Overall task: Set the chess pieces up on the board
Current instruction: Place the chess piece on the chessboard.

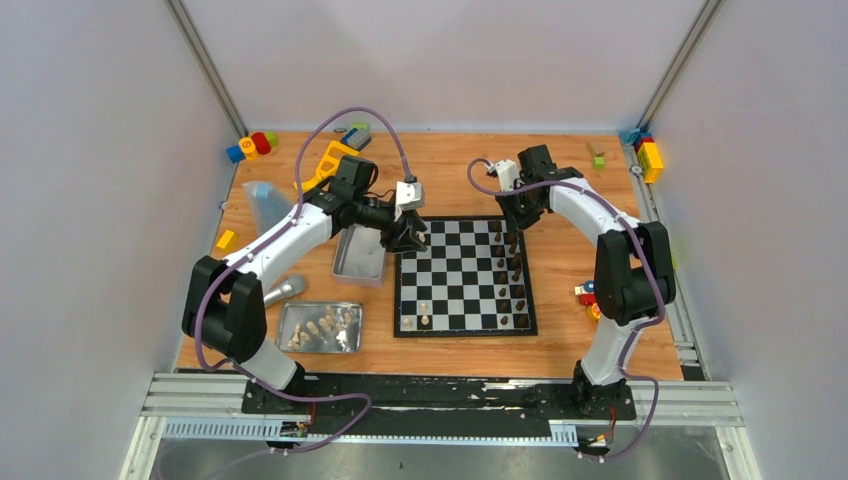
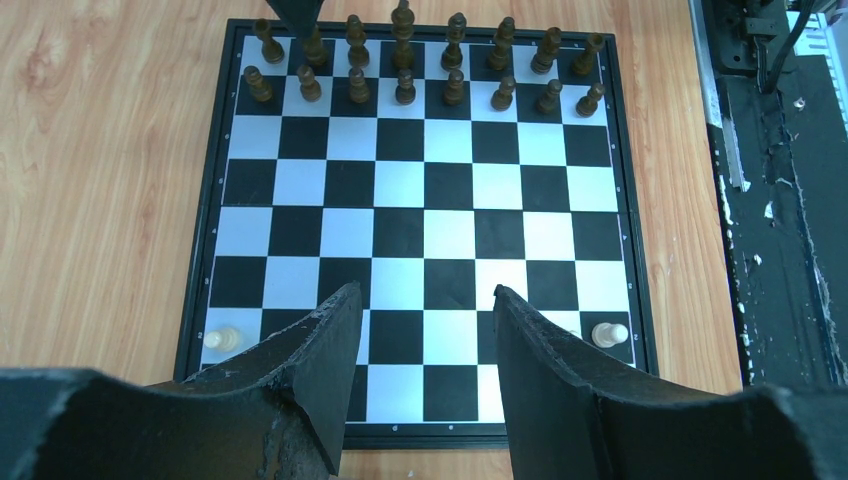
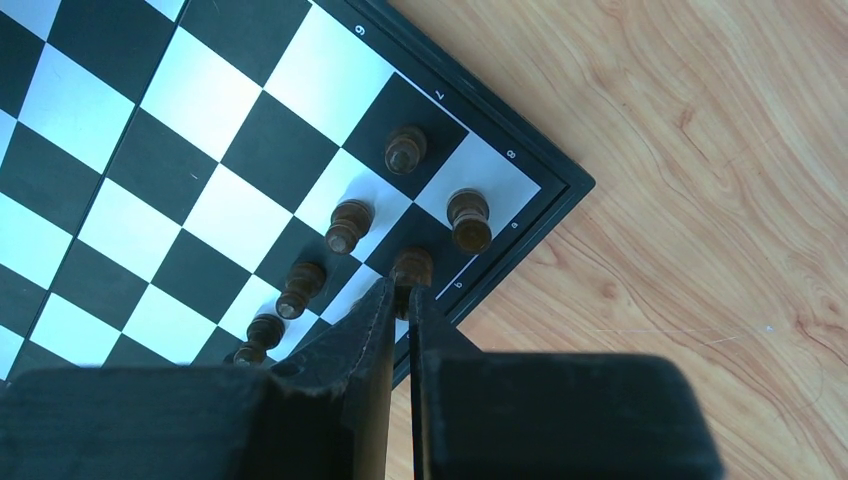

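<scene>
The board (image 1: 455,290) lies in the middle of the table. Dark chess pieces (image 2: 405,88) fill two rows along one side of it. In the left wrist view two cream pieces (image 2: 222,338) stand near the opposite edge. More cream pieces (image 1: 325,323) lie in a metal tray. My left gripper (image 2: 425,292) hovers open and empty above the cream side of the board, at its far left corner (image 1: 408,236). My right gripper (image 3: 400,288) is shut on a dark piece (image 3: 411,263) in the back row, next to the corner piece (image 3: 469,220).
A grey plastic bin (image 1: 360,257) sits left of the board, beside my left gripper. Toy blocks (image 1: 250,146) lie at the far left corner, and more blocks (image 1: 648,157) at the far right. A blue bag (image 1: 265,200) and a silver cylinder (image 1: 285,290) lie on the left.
</scene>
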